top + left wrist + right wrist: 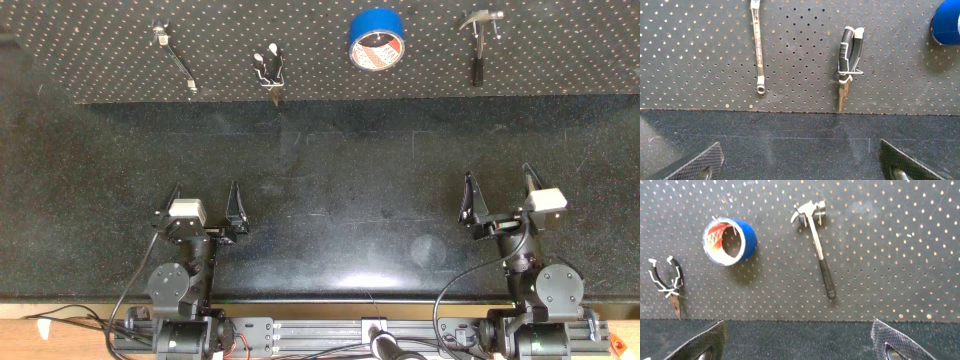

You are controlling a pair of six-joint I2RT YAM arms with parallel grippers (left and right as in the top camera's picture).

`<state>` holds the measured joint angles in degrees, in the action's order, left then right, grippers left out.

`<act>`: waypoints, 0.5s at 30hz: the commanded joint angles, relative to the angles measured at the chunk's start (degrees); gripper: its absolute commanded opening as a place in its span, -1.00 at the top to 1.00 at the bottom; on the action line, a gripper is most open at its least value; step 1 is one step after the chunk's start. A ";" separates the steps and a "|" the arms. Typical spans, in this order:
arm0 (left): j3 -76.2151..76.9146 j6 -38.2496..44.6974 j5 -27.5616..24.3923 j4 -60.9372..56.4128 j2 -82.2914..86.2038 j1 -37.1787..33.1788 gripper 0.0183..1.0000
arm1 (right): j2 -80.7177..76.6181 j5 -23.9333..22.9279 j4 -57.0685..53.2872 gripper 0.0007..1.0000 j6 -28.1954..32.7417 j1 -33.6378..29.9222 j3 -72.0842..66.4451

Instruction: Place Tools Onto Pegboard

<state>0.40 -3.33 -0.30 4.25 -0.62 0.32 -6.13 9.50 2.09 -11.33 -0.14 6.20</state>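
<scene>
Already the black-handled steel hammer (817, 250) hangs handle-down on the dark perforated pegboard (890, 255), well beyond the right gripper (497, 180). It and the left gripper (205, 190) gape empty.

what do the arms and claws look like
Both arms are black, built of rounded joint housings, each with a pale grey block at the wrist. The left claw and right claw have two black tapering fingers with a woven pattern. Black cables loop from the bases.
</scene>
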 commanded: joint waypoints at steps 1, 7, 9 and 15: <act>-0.09 -0.72 -0.42 0.48 0.44 0.09 -0.99 | 4.90 -1.44 7.08 -0.88 -0.66 0.00 -5.99; -0.09 -0.72 -0.42 0.46 0.44 0.09 -0.99 | 6.10 -8.04 1.84 -0.88 -4.94 2.97 -5.97; -0.09 -0.72 -0.42 0.48 0.44 0.09 -0.99 | 6.10 -8.04 -4.90 -0.88 -4.48 3.72 -5.97; -0.09 -0.72 -0.42 0.48 0.44 0.09 -0.99 | 6.10 -8.04 -6.34 -0.88 9.29 3.23 -5.97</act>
<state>0.40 -3.33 -0.30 4.25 -0.62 0.32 -0.47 1.98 -3.77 -6.61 3.14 0.38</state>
